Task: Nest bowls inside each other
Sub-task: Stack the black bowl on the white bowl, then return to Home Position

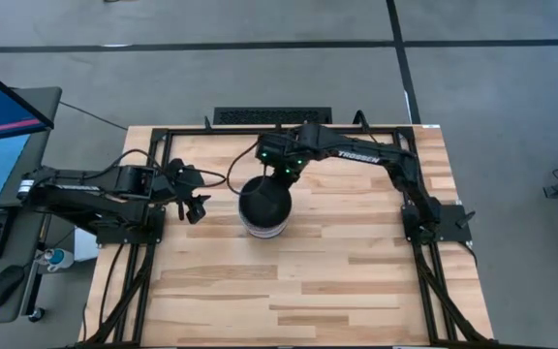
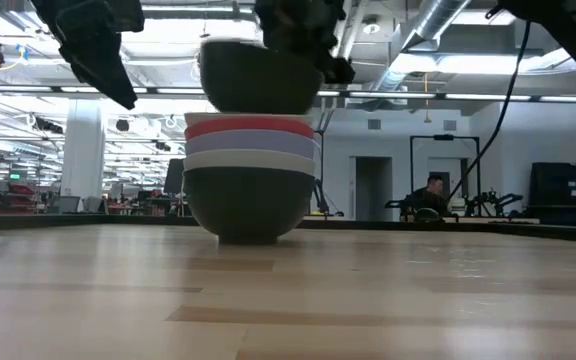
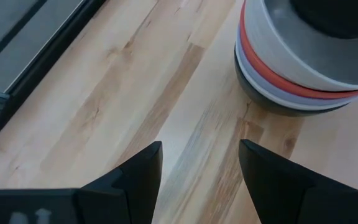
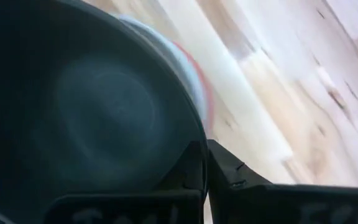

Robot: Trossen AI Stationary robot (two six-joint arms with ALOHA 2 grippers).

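A stack of nested bowls [image 2: 251, 180] stands on its black bottom bowl [image 2: 248, 205] in the middle of the table. White, light blue and red rims show above it. In the left wrist view a white bowl [image 3: 278, 43] lies uppermost. My right gripper [image 1: 281, 174] is shut on another black bowl [image 2: 258, 80] directly over the stack. My left gripper [image 1: 197, 201] is open, raised and left of the stack [image 3: 291, 87], touching nothing. My right gripper holds the black bowl by its rim [image 4: 196, 140] on the far side, pinched with one finger inside the bowl and one outside. The fingers come from above, slanting down. The bowl stays upright and about level, its base just above the stack's top; whether it touches, I cannot tell.
Bare wooden tabletop [image 1: 308, 281] spreads around the stack, widest toward the near edge. Black frame rails [image 1: 153, 223] run along the table's left and right sides, and both arm bases stand on them. A desk with a monitor, keyboard and mouse [image 1: 3, 286] lies beyond the left edge.
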